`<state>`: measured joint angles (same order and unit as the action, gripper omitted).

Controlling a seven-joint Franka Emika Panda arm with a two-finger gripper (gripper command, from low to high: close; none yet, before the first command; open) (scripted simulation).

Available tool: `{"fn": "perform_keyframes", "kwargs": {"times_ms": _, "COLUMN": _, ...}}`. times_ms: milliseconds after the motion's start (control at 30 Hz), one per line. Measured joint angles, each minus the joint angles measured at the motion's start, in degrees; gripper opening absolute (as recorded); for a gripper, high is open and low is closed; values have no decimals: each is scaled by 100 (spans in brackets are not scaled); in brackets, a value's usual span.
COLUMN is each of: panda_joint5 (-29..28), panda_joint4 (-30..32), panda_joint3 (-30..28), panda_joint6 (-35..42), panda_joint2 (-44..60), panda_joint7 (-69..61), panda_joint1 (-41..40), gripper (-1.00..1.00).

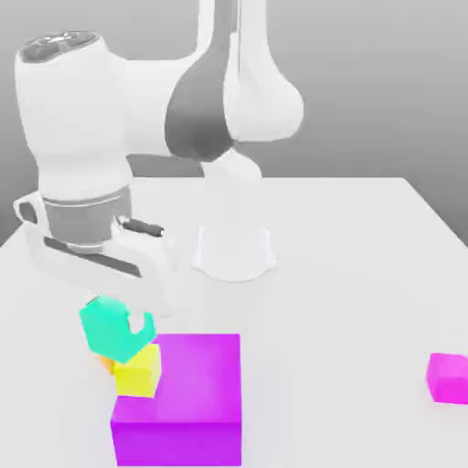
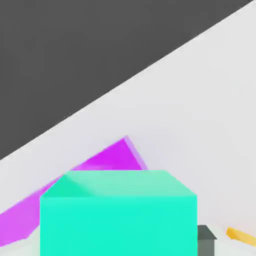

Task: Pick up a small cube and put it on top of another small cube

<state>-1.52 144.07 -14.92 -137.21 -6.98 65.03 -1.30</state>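
My gripper (image 1: 126, 320) hangs low at the exterior view's left and is shut on the small teal cube (image 1: 104, 331). The cube sits tilted between the fingers, one white fingertip (image 1: 143, 322) overlapping its edge. In the hand view the teal cube (image 2: 118, 220) is very close, with a dark finger pad (image 2: 206, 239) beside it. Right under the teal cube are a yellow cube (image 1: 139, 374) and the corner of an orange cube (image 1: 104, 364). I cannot tell whether the teal cube touches them.
A big magenta block (image 1: 187, 402) stands under the yellow cube near the front edge, and also appears in the hand view as the magenta block (image 2: 102, 162). A small magenta cube (image 1: 448, 377) lies far to the exterior view's right. The arm's white base (image 1: 234, 249) stands mid-table.
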Motion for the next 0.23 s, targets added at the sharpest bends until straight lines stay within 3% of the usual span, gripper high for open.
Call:
{"fn": "perform_keyframes", "kwargs": {"times_ms": 133, "panda_joint5": 113, "panda_joint4": 276, "panda_joint3": 1, "panda_joint6": -811, "panda_joint2": 539, "panda_joint7": 16, "panda_joint1": 37, "gripper": -100}}
{"fn": "perform_keyframes", "kwargs": {"times_ms": 167, "panda_joint5": 146, "panda_joint4": 305, "panda_joint3": -19, "panda_joint6": -930, "panda_joint2": 631, "panda_joint7": -4, "panda_joint1": 62, "gripper": 100}}
{"fn": "perform_keyframes", "kwargs": {"times_ms": 233, "panda_joint5": 146, "panda_joint4": 305, "panda_joint3": -19, "panda_joint6": -930, "panda_joint2": 631, "panda_joint7": -4, "panda_joint1": 75, "gripper": 100}}
